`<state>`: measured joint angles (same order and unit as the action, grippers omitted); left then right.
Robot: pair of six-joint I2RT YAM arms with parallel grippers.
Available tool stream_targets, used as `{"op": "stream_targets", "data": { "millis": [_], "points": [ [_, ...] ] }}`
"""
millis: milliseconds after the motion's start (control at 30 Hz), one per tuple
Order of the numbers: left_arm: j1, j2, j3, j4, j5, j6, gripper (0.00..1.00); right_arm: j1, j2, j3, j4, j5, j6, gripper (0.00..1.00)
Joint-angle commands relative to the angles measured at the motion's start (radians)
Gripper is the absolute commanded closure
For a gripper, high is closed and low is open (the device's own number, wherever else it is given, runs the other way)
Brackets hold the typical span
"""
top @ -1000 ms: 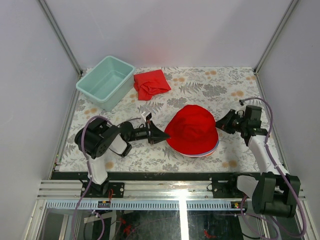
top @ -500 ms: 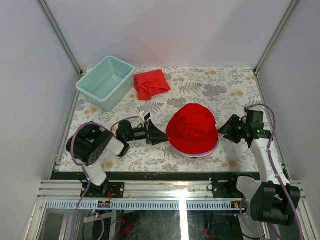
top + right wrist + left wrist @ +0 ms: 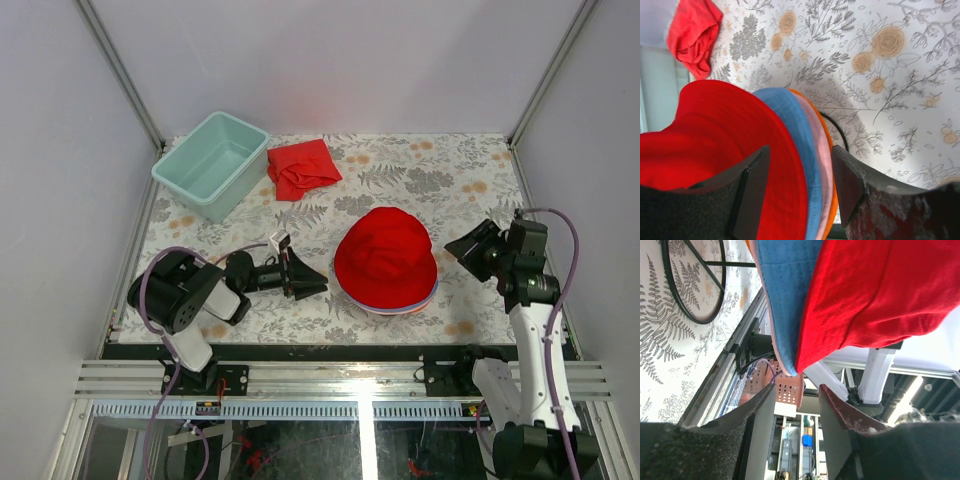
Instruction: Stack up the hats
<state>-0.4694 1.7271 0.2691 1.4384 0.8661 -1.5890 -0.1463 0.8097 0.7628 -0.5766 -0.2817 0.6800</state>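
Top external: hat stack is sitting mid-table, red on top.
Left gripper and right gripper are flanking it, both spread apart, gripping nothing.

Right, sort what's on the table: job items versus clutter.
Job: red fabric bucket hat, blue fabric hat, pink fabric hat, orange fabric hat, all stacked.
Lying about: teal plastic bin, crumpled red cloth, black wire stand.

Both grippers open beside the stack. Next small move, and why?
Probably just retract both arms: the red hat tops the blue hat, pink hat and orange hat, so all four look stacked, and the left gripper and right gripper are open, holding nothing.
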Motion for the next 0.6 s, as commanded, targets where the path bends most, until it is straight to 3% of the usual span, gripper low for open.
{"op": "stream_targets", "data": {
  "millis": [0,67,200,367,400,467,567],
  "points": [
    [0.062,-0.081,-0.034,0.129,-0.017,-0.048,0.6,-0.002,-0.101,-0.052,-0.016,-0.085,0.131,0.43],
    [0.098,-0.132,-0.033,0.102,-0.015,-0.051,0.6,-0.001,-0.15,-0.059,-0.045,-0.106,0.154,0.52],
    [0.151,-0.285,0.022,-0.126,-0.012,0.048,0.63,-0.002,-0.193,-0.018,-0.162,-0.117,0.134,0.85],
    [0.167,-0.455,0.193,-0.742,-0.094,0.369,0.73,-0.001,-0.279,0.031,-0.279,-0.116,0.138,0.94],
    [0.167,-0.46,0.219,-0.793,-0.106,0.4,0.74,-0.001,-0.291,0.035,-0.289,-0.129,0.144,0.95],
    [0.175,-0.435,0.248,-0.808,-0.103,0.403,0.74,-0.001,-0.304,0.02,-0.285,-0.183,0.174,0.97],
    [0.186,-0.352,0.224,-0.676,-0.081,0.309,0.74,-0.002,-0.313,-0.013,-0.262,-0.207,0.2,1.0]
  ]
}}
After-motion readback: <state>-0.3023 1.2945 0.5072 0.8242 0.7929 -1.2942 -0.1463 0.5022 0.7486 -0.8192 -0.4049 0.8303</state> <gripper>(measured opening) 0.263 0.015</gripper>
